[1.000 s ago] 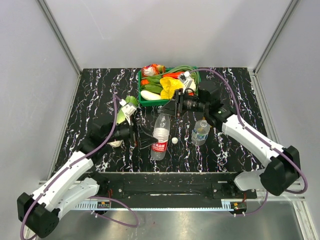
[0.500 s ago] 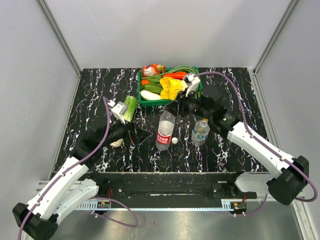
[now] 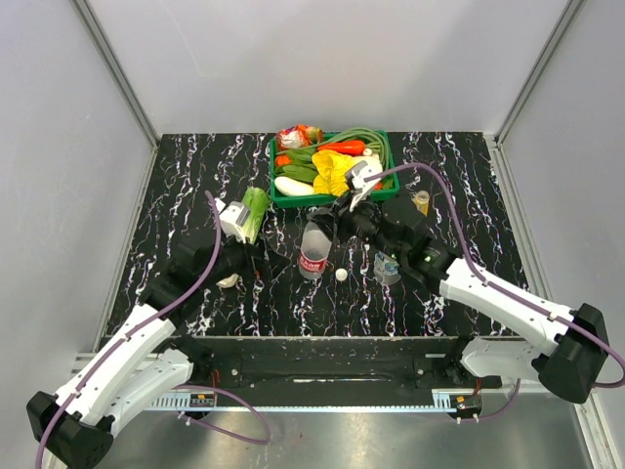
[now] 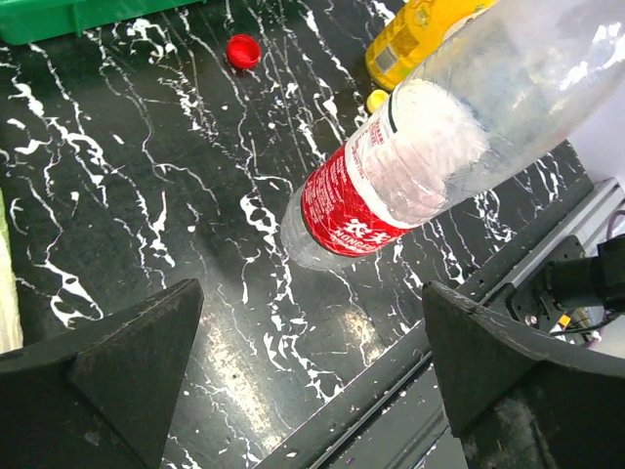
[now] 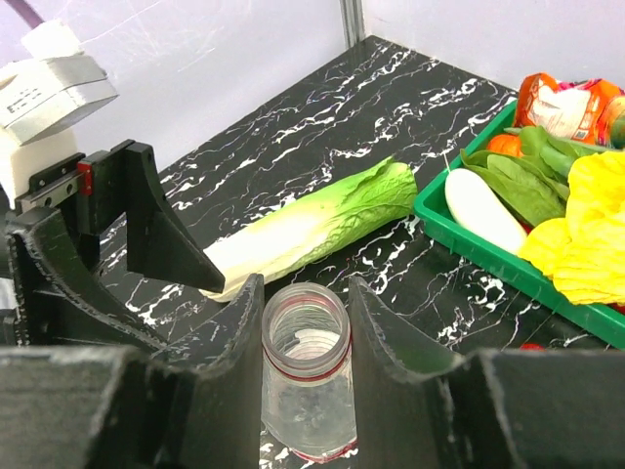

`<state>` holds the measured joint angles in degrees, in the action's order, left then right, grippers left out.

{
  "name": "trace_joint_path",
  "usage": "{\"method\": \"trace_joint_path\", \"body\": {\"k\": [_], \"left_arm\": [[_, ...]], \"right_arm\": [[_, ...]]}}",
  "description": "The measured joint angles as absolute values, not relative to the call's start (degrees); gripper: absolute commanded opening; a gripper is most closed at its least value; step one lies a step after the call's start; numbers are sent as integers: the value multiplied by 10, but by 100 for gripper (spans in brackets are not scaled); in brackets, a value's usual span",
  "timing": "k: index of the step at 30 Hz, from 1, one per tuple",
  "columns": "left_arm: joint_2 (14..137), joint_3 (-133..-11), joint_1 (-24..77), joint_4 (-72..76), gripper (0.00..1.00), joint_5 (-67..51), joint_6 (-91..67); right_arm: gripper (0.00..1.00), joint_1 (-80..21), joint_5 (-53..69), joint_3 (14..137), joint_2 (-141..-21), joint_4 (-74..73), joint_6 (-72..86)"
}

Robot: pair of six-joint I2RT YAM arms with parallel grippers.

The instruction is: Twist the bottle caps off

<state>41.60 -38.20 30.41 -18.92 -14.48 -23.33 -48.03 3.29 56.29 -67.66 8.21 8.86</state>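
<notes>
A clear bottle with a red label (image 3: pixel 312 251) is held tilted above the table. My right gripper (image 3: pixel 319 225) is shut on its neck. In the right wrist view (image 5: pixel 307 327) the bottle mouth (image 5: pixel 307 332) is open, with no cap, only a red ring. My left gripper (image 3: pixel 258 261) is open and empty, left of the bottle's base. In the left wrist view (image 4: pixel 312 391) the bottle (image 4: pixel 391 166) is beyond the fingers. A red cap (image 4: pixel 243 51) and a yellow cap (image 4: pixel 377 98) lie on the table. A white cap (image 3: pixel 341 276) lies right of the bottle.
A green tray (image 3: pixel 281 200) of vegetables stands at the back. A cabbage (image 3: pixel 254 210) lies left of it, near my left wrist. A small clear bottle (image 3: pixel 388 267) stands under my right arm. A yellow bottle (image 4: pixel 420 34) lies near the yellow cap.
My right gripper has turned the tilted red-label bottle more upright. My left gripper has drawn back to the left, away from the bottle's base.
</notes>
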Motion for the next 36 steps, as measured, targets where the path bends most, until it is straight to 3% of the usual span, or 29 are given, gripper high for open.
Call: {"method": "trace_joint_path", "body": {"k": [10,31,32,36], "left_arm": [[412,-382,304,-213,99,-91,-229],[390,-381,304,-229,99,-51,-235],[391,-381,304,-229,99,-51,-236],[391,-381,304,-229,99,-51,-236]], "right_arm": [[0,-566,-84,519,-700,202,-25],[0,-574,-156,454,-799,317,-55],[2,-574,-159,449,-799,324,-53],[27,-574,-170,435,-799,352,-45]]}}
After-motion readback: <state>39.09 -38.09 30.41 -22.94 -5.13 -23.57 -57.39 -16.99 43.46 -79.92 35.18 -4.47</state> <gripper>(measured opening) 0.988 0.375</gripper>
